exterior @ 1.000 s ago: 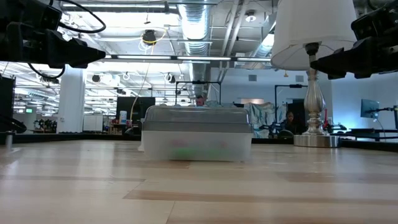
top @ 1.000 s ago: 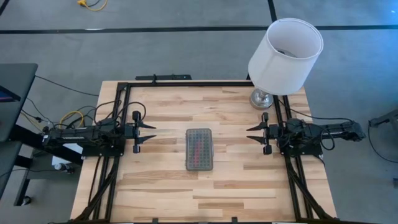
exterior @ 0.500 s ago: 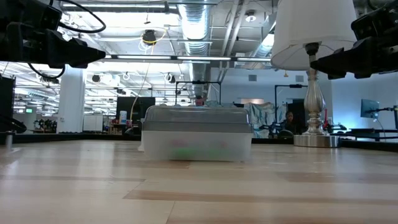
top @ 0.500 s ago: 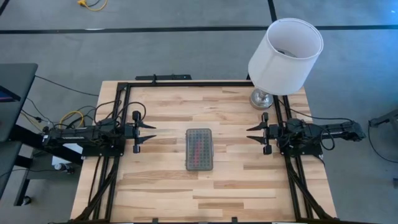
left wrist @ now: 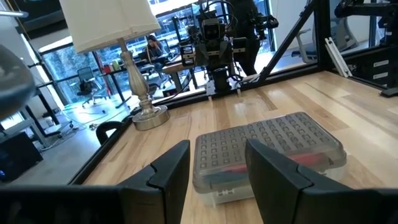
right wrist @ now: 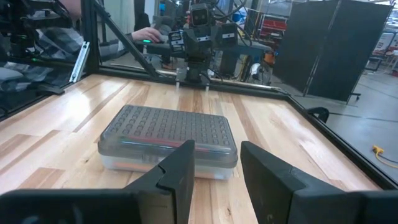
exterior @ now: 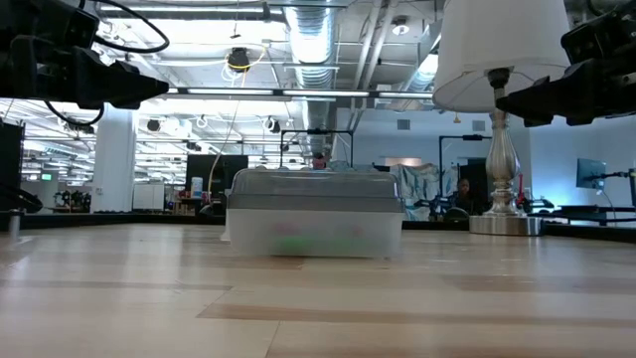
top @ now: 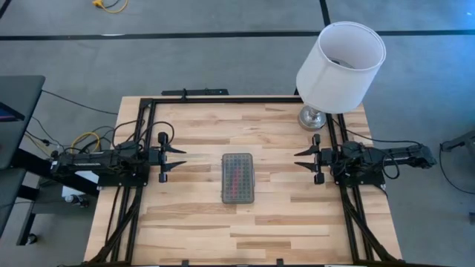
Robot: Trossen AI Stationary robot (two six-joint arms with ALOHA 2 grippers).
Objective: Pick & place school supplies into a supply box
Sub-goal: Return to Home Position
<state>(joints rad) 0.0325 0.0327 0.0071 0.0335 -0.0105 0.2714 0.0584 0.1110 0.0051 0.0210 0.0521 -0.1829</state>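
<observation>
Nothing has moved since a second ago: arms, box and lamp all sit as before. Left gripper [top: 182, 158] hangs clear of the table [top: 193, 222], fingers spread, holding nothing. Right gripper [top: 297, 160] faces it from the opposite side, likewise spread and empty. Supply box [top: 239, 194] lies between them, well apart from both sets of fingertips, straight ahead of each gripper. Its lid is shut and its long sides are turned toward the two grippers. High view gives the ribbed lid only, with reddish and greenish streaks showing through. The wrist views add the clear side wall, where the school supplies [right wrist: 146, 144] show as a red band and a teal one; single items cannot be told apart. Low view shows the lid seated flat on the body, a green blur inside, and both grippers held high above box level. White lamp [top: 340, 58] stands off the right gripper's flank, near the table corner. Right wrist view alone catches a person's hand [right wrist: 148, 33] beyond the table, behind the left arm.
</observation>
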